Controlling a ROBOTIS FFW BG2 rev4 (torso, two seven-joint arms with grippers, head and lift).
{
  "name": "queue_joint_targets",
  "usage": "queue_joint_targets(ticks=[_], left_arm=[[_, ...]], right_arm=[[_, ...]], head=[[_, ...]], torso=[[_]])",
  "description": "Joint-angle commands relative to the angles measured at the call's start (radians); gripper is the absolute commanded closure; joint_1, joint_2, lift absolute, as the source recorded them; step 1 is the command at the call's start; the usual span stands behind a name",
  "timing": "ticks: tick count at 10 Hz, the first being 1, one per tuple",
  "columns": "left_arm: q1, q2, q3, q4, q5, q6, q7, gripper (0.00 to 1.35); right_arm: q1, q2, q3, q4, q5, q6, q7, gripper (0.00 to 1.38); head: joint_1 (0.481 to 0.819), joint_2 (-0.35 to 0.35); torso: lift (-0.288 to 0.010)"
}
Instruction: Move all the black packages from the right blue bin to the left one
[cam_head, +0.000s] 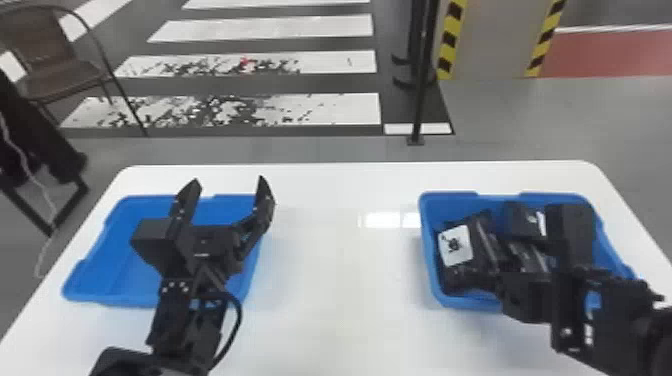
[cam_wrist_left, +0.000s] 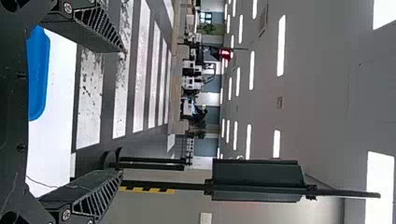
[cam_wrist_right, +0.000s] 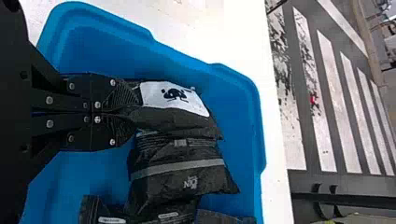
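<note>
- Jaws of the right gripper (cam_wrist_right: 133, 113) look pinched on a bunched end of the white-labelled black package (cam_wrist_right: 177, 120), down inside the right blue bin (cam_head: 427, 252), at 2 o'clock from the robot.
- That package sits toward the bin's 9 o'clock wall; the grey-striped black package (cam_wrist_right: 182, 175) lies just beside it.
- Picking seems the step in hand. Next calls for a straight lift over the wall, then a carry toward 9 o'clock across the bench (cam_head: 340, 310). Gripped only by its end, the package might swing or slip.
- At 10 o'clock, above the left blue bin (cam_head: 120, 302), the left gripper (cam_head: 229, 182) holds its jaws spread with nothing between them; it would probably need to shift aside or take a handover.
- Beyond the bench, a chair (cam_head: 65, 79) stands toward 10 o'clock.
</note>
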Motion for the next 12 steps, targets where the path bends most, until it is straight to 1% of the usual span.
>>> queue_joint_targets(ticks=[1, 2, 3, 4, 5, 6, 7, 8, 9, 10, 11, 12], left_arm=[[0.002, 0.000, -0.001, 0.000, 0.000, -0.011, 0.000, 0.11], [0.002, 0.002, -0.005, 0.000, 0.002, -0.028, 0.000, 0.10], [0.002, 0.003, -0.016, -0.002, 0.020, -0.057, -0.004, 0.10], [0.002, 0.006, -0.028, -0.012, 0.062, -0.075, -0.011, 0.10], [-0.005, 0.008, -0.042, -0.017, 0.140, -0.062, -0.020, 0.10], [-0.005, 0.008, -0.046, -0.032, 0.204, -0.043, -0.034, 0.10], [0.000, 0.011, -0.048, -0.064, 0.233, -0.021, -0.049, 0.11], [0.000, 0.012, -0.058, -0.083, 0.315, 0.019, -0.077, 0.11], [-0.008, 0.012, -0.062, -0.093, 0.399, 0.053, -0.106, 0.11], [-0.013, 0.015, -0.062, -0.120, 0.461, 0.095, -0.127, 0.11], [-0.018, 0.018, -0.062, -0.150, 0.503, 0.141, -0.146, 0.11], [-0.022, 0.020, -0.062, -0.164, 0.531, 0.186, -0.161, 0.11]], right_arm=[[0.016, 0.000, -0.019, -0.023, 0.003, -0.053, 0.001, 1.15], [0.016, -0.005, -0.042, -0.021, 0.003, -0.099, 0.037, 1.15], [0.001, -0.008, -0.074, -0.019, 0.001, -0.124, 0.109, 1.15], [-0.043, -0.023, -0.084, 0.023, -0.031, -0.136, 0.212, 1.15], [-0.097, -0.041, -0.076, 0.080, -0.045, -0.153, 0.305, 1.15], [-0.112, -0.046, -0.074, 0.089, -0.074, -0.176, 0.344, 1.15], [-0.127, -0.049, -0.064, 0.114, -0.098, -0.215, 0.400, 1.15], [-0.181, -0.067, -0.017, 0.183, -0.134, -0.244, 0.498, 1.15], [-0.249, -0.084, 0.053, 0.266, -0.166, -0.252, 0.586, 1.15], [-0.269, -0.086, 0.081, 0.261, -0.182, -0.252, 0.607, 1.15], [-0.289, -0.089, 0.119, 0.281, -0.244, -0.247, 0.630, 1.15], [-0.313, -0.094, 0.165, 0.300, -0.280, -0.242, 0.652, 1.15]], head=[[0.695, 0.077], [0.695, 0.074], [0.695, 0.068], [0.695, 0.061], [0.695, 0.058], [0.695, 0.062], [0.695, 0.061], [0.695, 0.064], [0.695, 0.075], [0.695, 0.093], [0.695, 0.107], [0.695, 0.117]], torso=[[-0.154], [-0.154], [-0.154], [-0.154], [-0.154], [-0.154], [-0.154], [-0.154], [-0.154], [-0.154], [-0.154], [-0.154]])
